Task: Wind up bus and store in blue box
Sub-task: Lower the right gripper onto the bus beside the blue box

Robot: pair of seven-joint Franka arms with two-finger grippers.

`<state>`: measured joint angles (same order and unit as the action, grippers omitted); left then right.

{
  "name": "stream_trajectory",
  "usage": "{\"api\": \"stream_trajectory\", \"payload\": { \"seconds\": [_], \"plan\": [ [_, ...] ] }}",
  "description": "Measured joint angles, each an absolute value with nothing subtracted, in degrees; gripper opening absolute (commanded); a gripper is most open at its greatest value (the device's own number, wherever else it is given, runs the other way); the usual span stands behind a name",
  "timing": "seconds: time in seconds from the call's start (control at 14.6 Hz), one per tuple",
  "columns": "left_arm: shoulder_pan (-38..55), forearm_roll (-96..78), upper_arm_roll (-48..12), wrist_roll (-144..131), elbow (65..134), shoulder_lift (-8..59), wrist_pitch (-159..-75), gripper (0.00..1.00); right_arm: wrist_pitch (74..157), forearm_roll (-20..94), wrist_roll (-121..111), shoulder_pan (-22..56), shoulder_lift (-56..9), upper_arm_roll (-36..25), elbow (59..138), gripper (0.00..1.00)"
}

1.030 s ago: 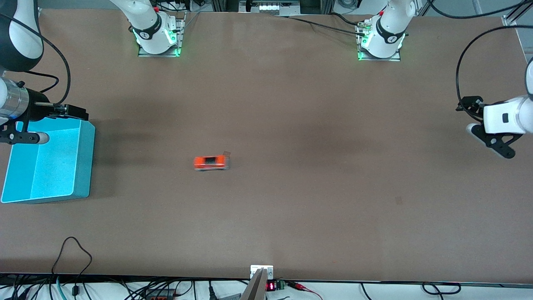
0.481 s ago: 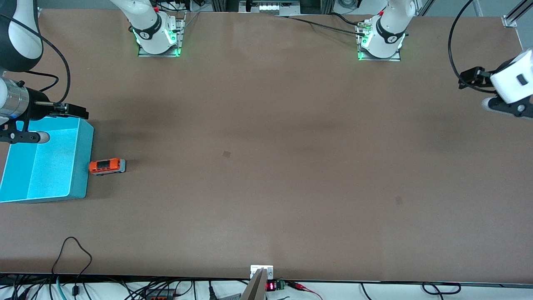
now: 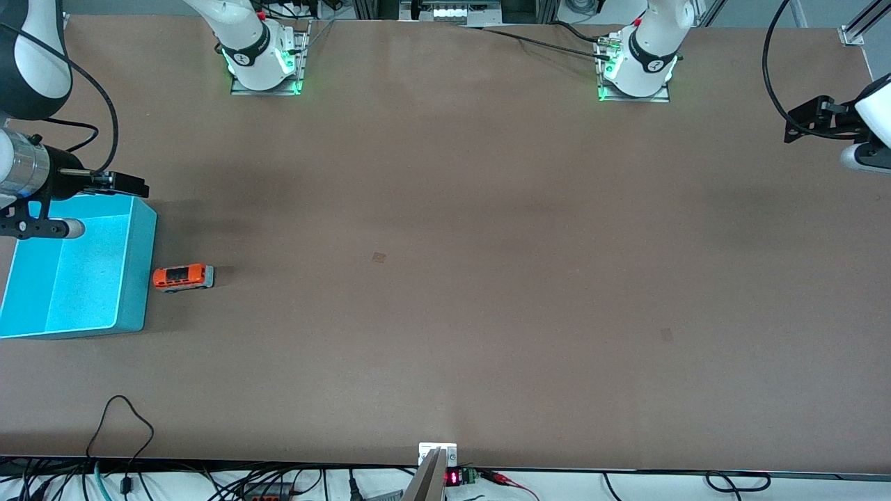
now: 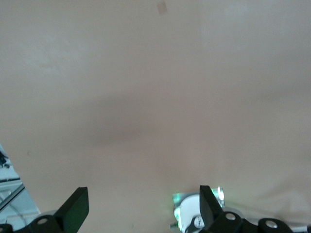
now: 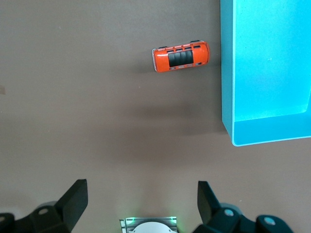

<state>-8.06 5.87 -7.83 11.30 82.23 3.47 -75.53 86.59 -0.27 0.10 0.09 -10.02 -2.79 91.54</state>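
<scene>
Bus (image 3: pixel 183 277) rolled across the tabletop (image 3: pixel 487 278); you'll see it just beside the blue box (image 3: pixel 136 271). Right wrist view alone shows the gap. Right gripper (image 5: pixel 141 204) and left gripper (image 4: pixel 143 208) both spread, empty.

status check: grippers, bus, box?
Left gripper open, empty, over bare table at its own end. Right gripper open, empty, up beside the blue box. Bus on table just outside the box wall, not in. Nothing blocking.
</scene>
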Motion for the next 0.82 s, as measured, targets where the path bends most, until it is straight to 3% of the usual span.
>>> {"api": "stream_trajectory", "payload": {
  "seconds": [0.21,0.55,0.82],
  "plan": [
    [-3.2,1.8,-1.6,4.8,86.0,0.7,-83.0,1.00,86.5,-0.3,-0.1,0.2,-10.8,-2.4,91.6,1.00],
    [-0.3,1.2,-1.0,-0.5,91.5,-2.0,-86.3,1.00,87.4,-0.2,-9.7,0.4,-11.3,-1.9,95.2,1.00],
    [0.1,1.2,-0.8,-0.8,92.0,-1.9,-86.1,1.00,93.7,-0.3,-25.0,-1.6,-10.4,-0.1,102.4,1.00]
  ]
}}
